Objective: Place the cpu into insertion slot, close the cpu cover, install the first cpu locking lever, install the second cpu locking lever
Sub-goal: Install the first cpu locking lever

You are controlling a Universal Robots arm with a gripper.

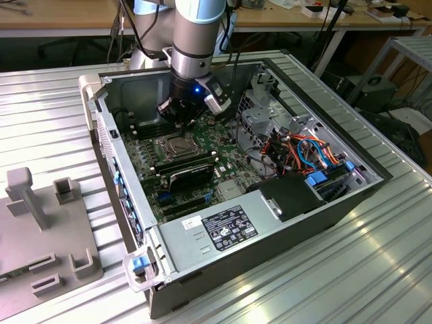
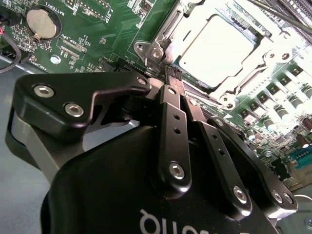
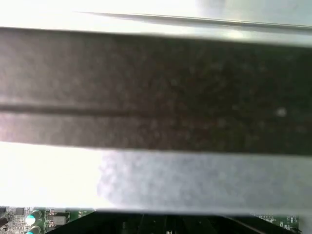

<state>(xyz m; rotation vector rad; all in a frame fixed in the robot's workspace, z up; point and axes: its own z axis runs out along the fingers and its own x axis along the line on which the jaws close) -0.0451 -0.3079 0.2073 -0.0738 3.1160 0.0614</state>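
In the exterior view, the gripper [image 1: 181, 115] is hanging inside the open computer case [image 1: 121, 177], low over the green circuit board [image 1: 145, 162]. It is sitting at the far edge of the insertion slot [image 1: 172, 146]. The slot is lying just beside the gripper on the camera's side, near the board's far corner. Here the fingers are showing as a small dark shape below the arm's wrist, and the locking levers are too small to make out.

In the second wrist view, the gripper [image 2: 173, 73] is showing its black fingers [image 2: 168, 112] pressed together, with no gap visible between them. Their long axis is pointing at one corner of the insertion slot [image 2: 148, 48], with the tips just beside that corner. The cpu [image 2: 217, 48] is lying flat in the slot, beyond the tips. The cpu cover [image 2: 265, 48] is apparently lying down around it. Glare is washing out the metal, so I cannot tell whether a lever is being nipped between the tips, or how either lever is sitting.

In the first wrist view, a blurred dark band [image 3: 156, 92] is crossing the picture, and a thin strip of board [image 3: 29, 217] is peeking out along one edge.
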